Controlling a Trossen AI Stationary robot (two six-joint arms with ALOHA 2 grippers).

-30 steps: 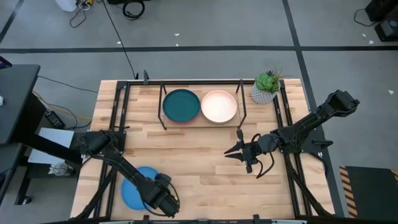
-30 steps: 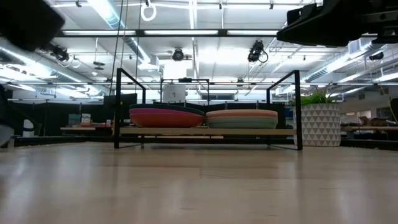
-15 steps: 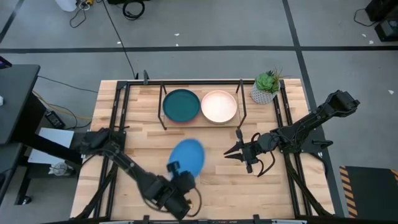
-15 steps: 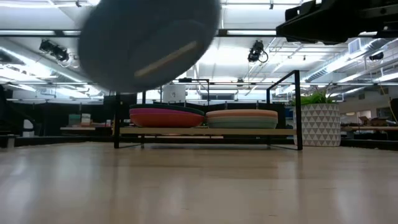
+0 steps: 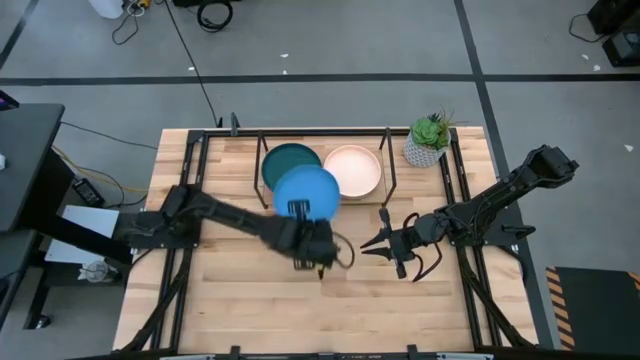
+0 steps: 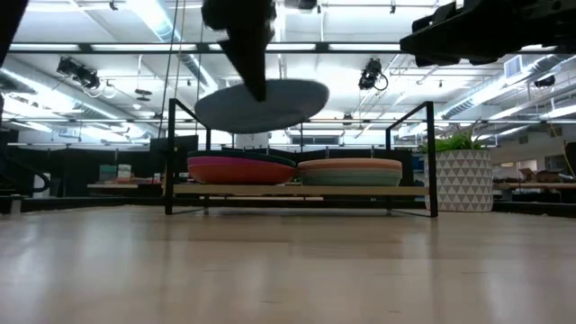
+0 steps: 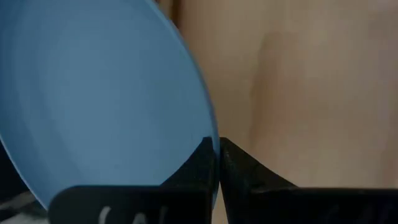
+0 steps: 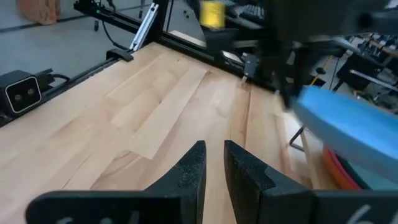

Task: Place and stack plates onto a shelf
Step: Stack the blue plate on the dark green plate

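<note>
The left gripper (image 5: 298, 208) pinches the blue plate's (image 5: 306, 192) rim above the shelf's (image 5: 262, 172) front edge. The right gripper (image 5: 372, 243) hovers narrow nearby, empty.

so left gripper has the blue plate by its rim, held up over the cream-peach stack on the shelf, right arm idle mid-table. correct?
Not quite. The left gripper does pinch the blue plate by its rim, but the high view shows it mostly over the dark teal plate, not the cream-peach plate. The right gripper does wait mid-table.
</note>
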